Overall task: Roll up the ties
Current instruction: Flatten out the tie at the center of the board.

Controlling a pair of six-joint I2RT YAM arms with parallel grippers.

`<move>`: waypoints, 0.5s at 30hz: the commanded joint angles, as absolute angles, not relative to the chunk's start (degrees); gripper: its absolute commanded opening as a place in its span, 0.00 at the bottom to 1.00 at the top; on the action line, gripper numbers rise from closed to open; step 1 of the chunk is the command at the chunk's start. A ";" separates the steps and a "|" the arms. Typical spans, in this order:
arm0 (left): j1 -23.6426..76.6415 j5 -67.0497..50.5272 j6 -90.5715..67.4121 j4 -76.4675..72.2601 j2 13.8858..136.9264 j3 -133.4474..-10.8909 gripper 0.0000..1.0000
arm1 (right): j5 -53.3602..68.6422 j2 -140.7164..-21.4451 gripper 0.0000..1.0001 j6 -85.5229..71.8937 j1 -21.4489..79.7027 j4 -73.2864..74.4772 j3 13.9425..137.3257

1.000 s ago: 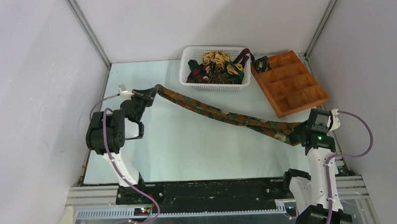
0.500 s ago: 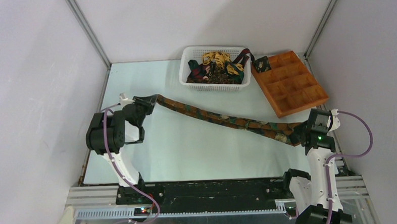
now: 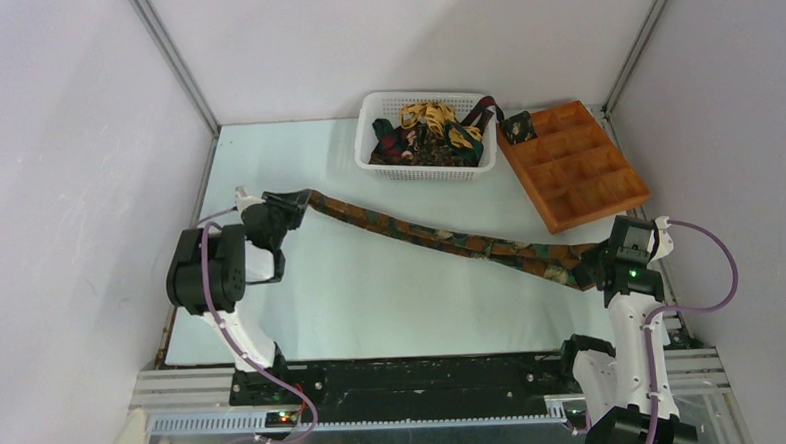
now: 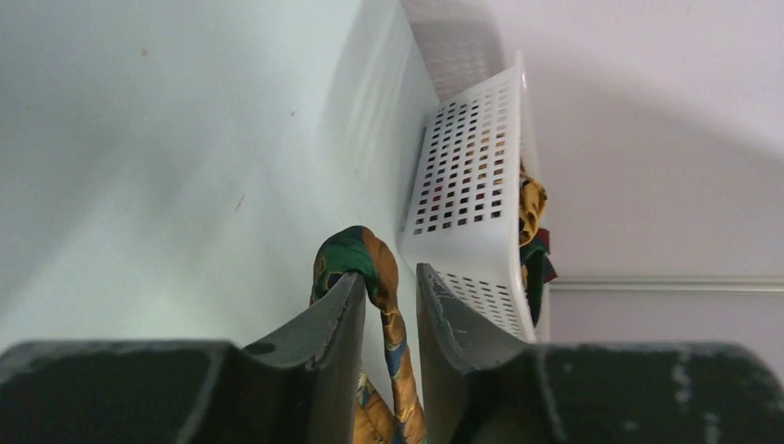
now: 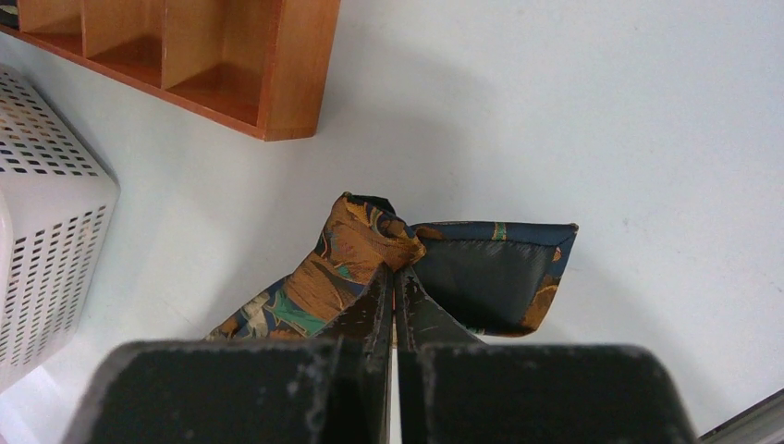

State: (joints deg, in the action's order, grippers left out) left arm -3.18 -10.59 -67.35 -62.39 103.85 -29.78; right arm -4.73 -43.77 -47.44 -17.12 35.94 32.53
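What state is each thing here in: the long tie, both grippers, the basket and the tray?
Long tie, unrolled, stretched out between the two grippers.
Left gripper, jaws apart, the tie's end between them, not clamped.
Right gripper, jaws shut on the tie's other end.
White basket, upright, holding a heap of ties.
Tray, flat, a small dark coiled tie in its far left corner compartment.

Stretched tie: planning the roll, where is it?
Top view: the tie spans the table diagonally, from the left gripper to the right gripper, in front of the white basket.
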 commanded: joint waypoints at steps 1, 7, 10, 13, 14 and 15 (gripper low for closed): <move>-3.57 -9.72 -65.81 -59.49 99.31 -30.06 0.22 | -5.61 -43.15 0.00 -46.63 -17.40 35.38 32.78; -3.47 -10.82 -62.63 -51.31 96.29 -31.18 0.45 | -5.04 -43.41 0.00 -46.63 -17.32 35.09 32.78; -3.36 -10.06 -61.06 -45.35 94.45 -31.88 0.55 | -4.79 -43.42 0.00 -46.58 -17.24 35.03 32.78; -3.41 -9.69 -59.48 -40.98 93.37 -32.68 0.61 | -4.72 -43.47 0.00 -46.59 -17.23 34.96 32.78; -3.42 -9.58 -59.32 -38.94 92.86 -33.09 0.62 | -4.69 -43.44 0.00 -46.63 -17.18 34.98 32.78; -3.43 -9.63 -58.91 -37.00 92.71 -33.43 0.61 | -4.60 -43.47 0.00 -46.60 -17.15 34.93 32.74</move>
State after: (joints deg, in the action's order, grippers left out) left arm -3.18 -10.66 -62.57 -44.69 95.79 -30.79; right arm -4.27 -43.77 -47.33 -17.12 35.92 32.53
